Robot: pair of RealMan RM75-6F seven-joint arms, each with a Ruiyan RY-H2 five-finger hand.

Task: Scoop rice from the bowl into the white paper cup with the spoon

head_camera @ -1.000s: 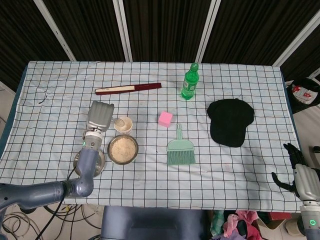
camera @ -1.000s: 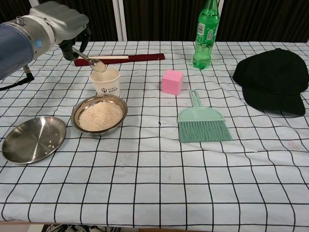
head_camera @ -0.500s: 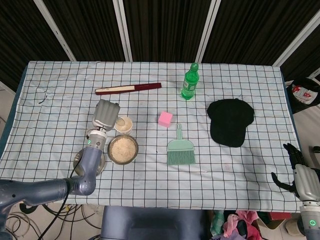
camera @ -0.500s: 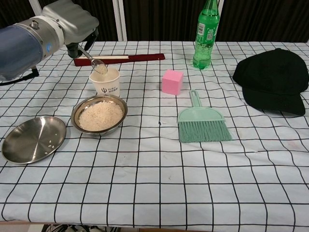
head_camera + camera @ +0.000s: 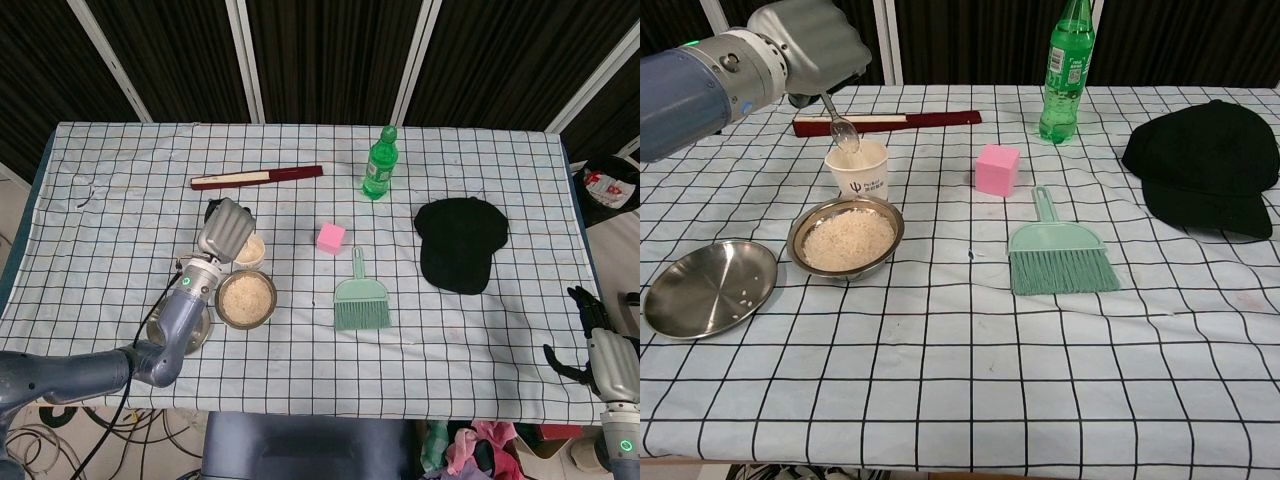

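My left hand (image 5: pixel 810 42) grips a clear plastic spoon (image 5: pixel 841 127) by its handle, and the spoon's bowl hangs tipped down over the mouth of the white paper cup (image 5: pixel 859 168). In the head view the left hand (image 5: pixel 226 230) covers only the left edge of the cup (image 5: pixel 250 250). The steel bowl of rice (image 5: pixel 847 237) stands just in front of the cup, also visible as the bowl (image 5: pixel 246 298). My right hand (image 5: pixel 598 342) hangs off the table's right front corner, fingers apart and holding nothing.
A steel plate (image 5: pixel 708 286) with a few grains of rice on it lies left of the bowl. A folded red fan (image 5: pixel 890 120), pink cube (image 5: pixel 997 168), green brush (image 5: pixel 1058 255), green bottle (image 5: pixel 1067 70) and black cap (image 5: pixel 1205 165) spread across the checked cloth to the right.
My left hand has shifted right and rolled over the cup, so the spoon went from slanting to pointing steeply down into the cup. The right hand stayed still.
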